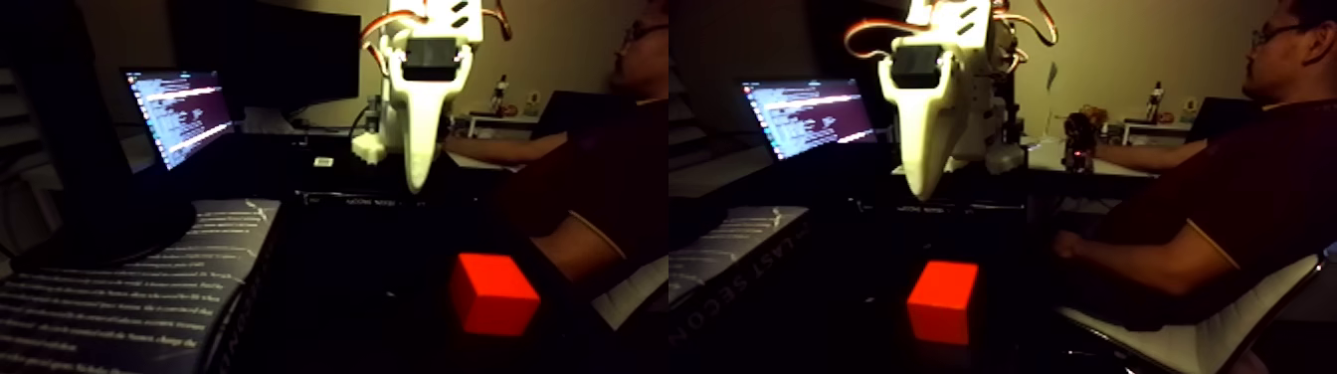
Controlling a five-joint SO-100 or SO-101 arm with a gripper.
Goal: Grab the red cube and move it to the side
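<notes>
On the dark table (378, 298) we see the red cube (492, 294) resting by itself, near the front, in both halves of the side-by-side picture. Well above and behind it hangs our white gripper (416, 179), pointing down, apart from the cube. We cannot tell whether its fingers are parted or together, as they read as one tapering shape. A lit laptop (179, 114) stands at the left, and a seated person (597, 169) at the right.
</notes>
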